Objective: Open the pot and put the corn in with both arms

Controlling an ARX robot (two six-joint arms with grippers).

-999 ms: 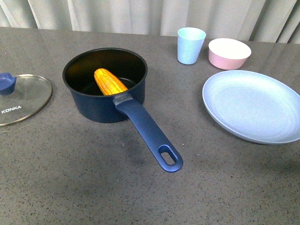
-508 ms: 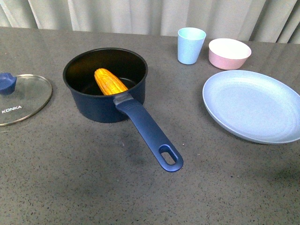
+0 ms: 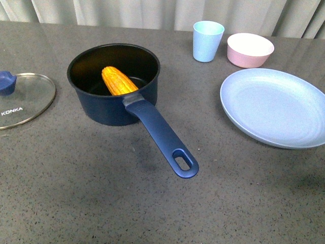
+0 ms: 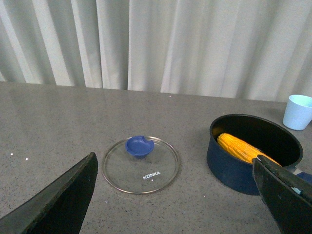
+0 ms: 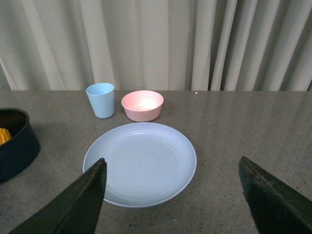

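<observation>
The corn cob (image 3: 119,81) lies in the open saucepan (image 3: 114,91). Both hands (image 4: 180,200) (image 5: 170,195) hang spread, empty. A careless swing might catch the long handle (image 3: 161,137).

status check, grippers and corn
Both grippers open, empty: left gripper, right gripper. Corn inside pot. Lid off, on table. Nothing in the way.

A glass lid (image 3: 23,100) with a blue knob (image 3: 7,83) lies flat on the grey bench (image 3: 101,203), printed "KONKA". A pale blue plate (image 3: 274,108) lies well apart from it, with a light blue cup (image 3: 207,41) and pink bowl (image 3: 250,50) just beyond, side by side, perhaps not touching. Pale curtains (image 5: 156,44) hang behind.
</observation>
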